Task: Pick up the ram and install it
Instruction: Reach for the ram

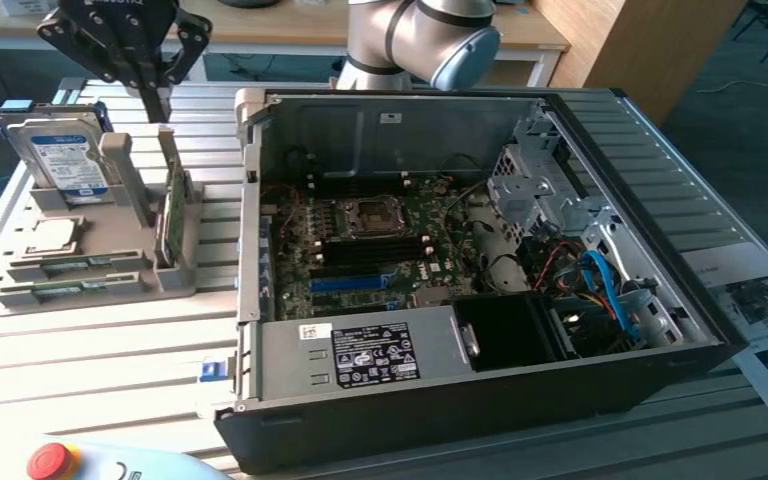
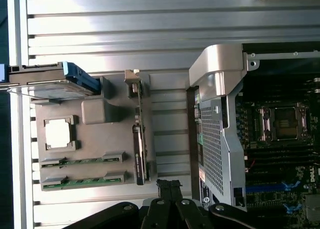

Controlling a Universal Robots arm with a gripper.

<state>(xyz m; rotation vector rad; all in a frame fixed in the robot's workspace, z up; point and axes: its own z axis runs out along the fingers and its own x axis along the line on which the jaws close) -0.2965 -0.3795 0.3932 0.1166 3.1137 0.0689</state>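
Your tool (image 1: 157, 100) is shut, empty — the ram (image 1: 75, 266) lies flat in the grey holder (image 1: 171, 283), toward the exterior view's lower left, long axis crosswise.

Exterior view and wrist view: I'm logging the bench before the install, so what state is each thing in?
Hand: shut, holding nothing.
Ram sticks: lying in the grey holder slots.
Hard drive: upright in the holder.
Expansion card: on edge in the holder.
Computer case: side open, motherboard exposed.
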